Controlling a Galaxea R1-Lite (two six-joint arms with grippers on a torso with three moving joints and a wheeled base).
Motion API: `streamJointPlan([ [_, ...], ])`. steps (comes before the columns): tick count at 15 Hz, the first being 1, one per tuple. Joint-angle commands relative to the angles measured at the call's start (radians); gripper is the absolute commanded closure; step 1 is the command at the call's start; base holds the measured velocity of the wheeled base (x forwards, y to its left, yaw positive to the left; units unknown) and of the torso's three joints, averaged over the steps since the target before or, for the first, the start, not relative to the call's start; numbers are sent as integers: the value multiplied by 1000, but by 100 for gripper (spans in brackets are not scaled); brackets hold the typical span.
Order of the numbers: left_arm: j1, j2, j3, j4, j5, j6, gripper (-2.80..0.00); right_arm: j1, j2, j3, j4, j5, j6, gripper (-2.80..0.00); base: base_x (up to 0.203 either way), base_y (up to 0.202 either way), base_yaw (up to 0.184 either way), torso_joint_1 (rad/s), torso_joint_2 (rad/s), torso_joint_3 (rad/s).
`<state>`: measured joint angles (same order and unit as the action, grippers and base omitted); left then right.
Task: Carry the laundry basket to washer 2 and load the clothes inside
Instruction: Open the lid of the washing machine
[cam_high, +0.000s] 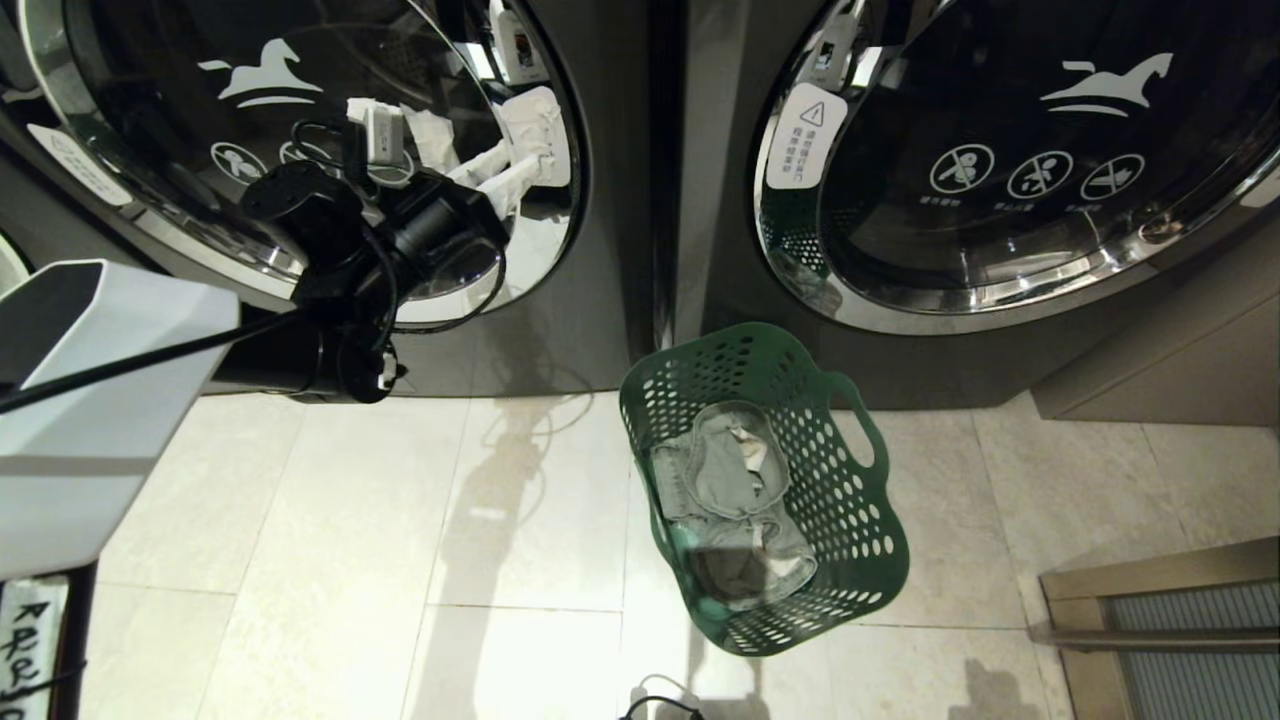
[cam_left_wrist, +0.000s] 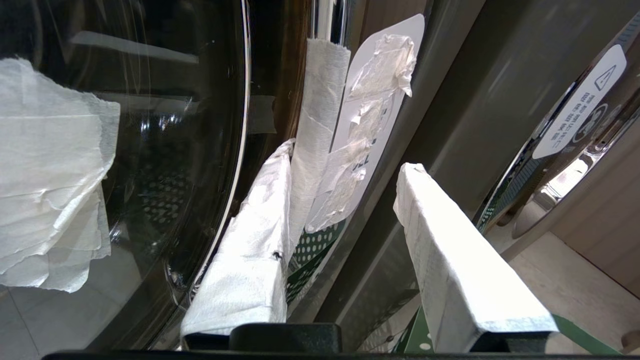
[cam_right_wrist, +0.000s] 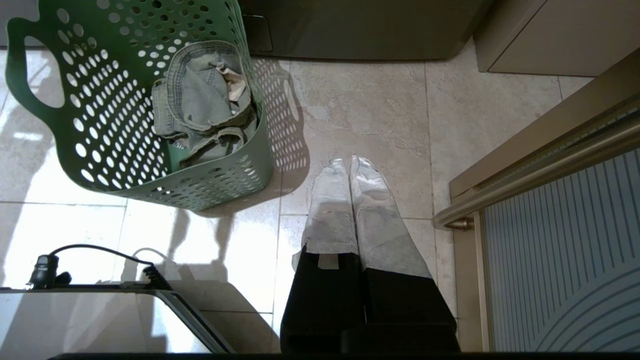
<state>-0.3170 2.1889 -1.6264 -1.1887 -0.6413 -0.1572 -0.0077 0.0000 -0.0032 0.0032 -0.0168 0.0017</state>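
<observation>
Left gripper (cam_left_wrist: 345, 200) up at the left washer door (cam_high: 300, 150), fingers spread, grasping nothing. Right gripper (cam_right_wrist: 350, 165) hangs over the floor (cam_right_wrist: 360, 110), fingers pressed together, empty. Green basket (cam_high: 850, 520) with jeans (cam_high: 730, 480) sits on the floor between both washers.

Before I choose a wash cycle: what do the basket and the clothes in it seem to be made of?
The basket looks like moulded green plastic, matte, punched with round holes and cut-out handles. The clothes look like faded grey-blue denim, judging by the stitched seams and waistband; the exact fibre is unclear.
</observation>
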Motion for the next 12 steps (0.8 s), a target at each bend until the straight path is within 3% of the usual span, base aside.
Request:
streamJointPlan([
  [1, -144, -1, 1, -8, -6, -1, 0, 0, 2, 0, 0, 0, 0, 0, 0, 0, 0, 0, 0, 0],
  [6, -144, 53, -32, -1, -6, -1, 0, 0, 2, 0, 0, 0, 0, 0, 0, 0, 0, 0, 0, 0],
  [12, -137, 143, -202, 61, -27, 7, 0, 0, 2, 1, -2, 0, -1, 0, 0, 0, 0, 0, 0, 0],
])
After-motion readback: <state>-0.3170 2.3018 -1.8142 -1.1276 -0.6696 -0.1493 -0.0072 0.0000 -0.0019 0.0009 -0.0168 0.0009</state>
